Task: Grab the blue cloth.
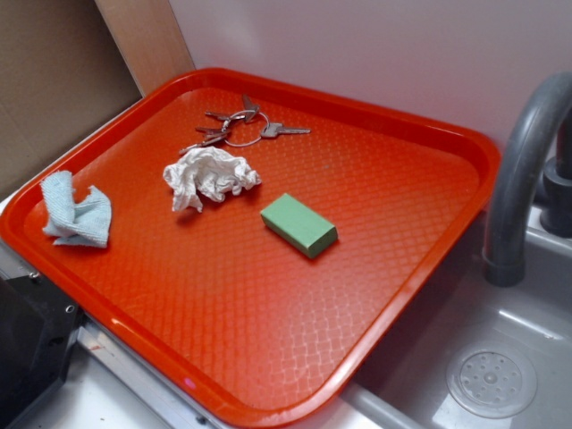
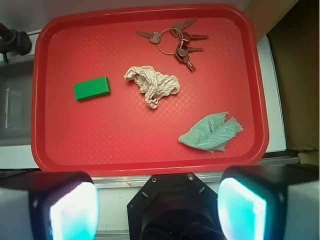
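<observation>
Approach stage of the grasp, nothing yet held. My gripper (image 2: pixel 157 210) hangs high above and just outside one long edge of the red textured plastic tray (image 1: pixel 429 125), its two black fingers (image 2: pixel 55 205) with pale pads spread wide apart and empty at the bottom of the wrist view; the exterior view does not show it clearly. The small pale blue cloth of soft ribbed fabric (image 1: pixel 76 210) (image 2: pixel 212 132) lies crumpled on the tray floor close to that same long edge and near the corner beside the brown cardboard wall (image 1: pixel 45 80). The crumpled white wad of tissue paper (image 1: pixel 210 174) sits nearer the tray's middle, apart from the cloth; the green rectangular block (image 1: pixel 299 224) lies beyond it toward the grey sink tap (image 1: pixel 523 170), and the bunch of metal keys on a ring (image 1: pixel 237 128) rests by the far long edge. As I judge it, the next move calls for carrying my spread fingers in over the rim toward the cloth's corner, centring on its raised folds, then descending to the tray floor before closing, keeping clear of the tissue
</observation>
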Available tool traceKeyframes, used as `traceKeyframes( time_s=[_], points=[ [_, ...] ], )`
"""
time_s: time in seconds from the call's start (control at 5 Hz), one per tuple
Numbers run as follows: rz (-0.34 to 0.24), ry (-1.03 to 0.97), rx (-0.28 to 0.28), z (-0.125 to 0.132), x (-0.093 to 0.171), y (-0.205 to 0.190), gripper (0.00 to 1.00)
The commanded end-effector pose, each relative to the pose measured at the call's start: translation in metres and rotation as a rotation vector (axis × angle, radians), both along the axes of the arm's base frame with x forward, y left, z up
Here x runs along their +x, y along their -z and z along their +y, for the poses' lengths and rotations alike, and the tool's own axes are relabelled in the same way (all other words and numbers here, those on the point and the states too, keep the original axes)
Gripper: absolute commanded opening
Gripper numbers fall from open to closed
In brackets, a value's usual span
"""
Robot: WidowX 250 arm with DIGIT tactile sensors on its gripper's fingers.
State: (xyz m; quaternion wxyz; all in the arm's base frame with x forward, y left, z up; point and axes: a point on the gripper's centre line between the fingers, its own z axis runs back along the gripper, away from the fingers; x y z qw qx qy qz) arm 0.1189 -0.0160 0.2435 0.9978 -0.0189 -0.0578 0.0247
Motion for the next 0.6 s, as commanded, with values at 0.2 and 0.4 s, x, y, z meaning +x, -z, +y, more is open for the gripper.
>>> traceKeyframes(
  time_s=[0.2, 0.4],
  points=[
    [0.036, 0.251, 0.050, 0.023, 0.020, 0.044, 1.00],
    [0.001, 0.497, 0.136, 0.052, 0.030, 0.073, 1.00]
  ],
)
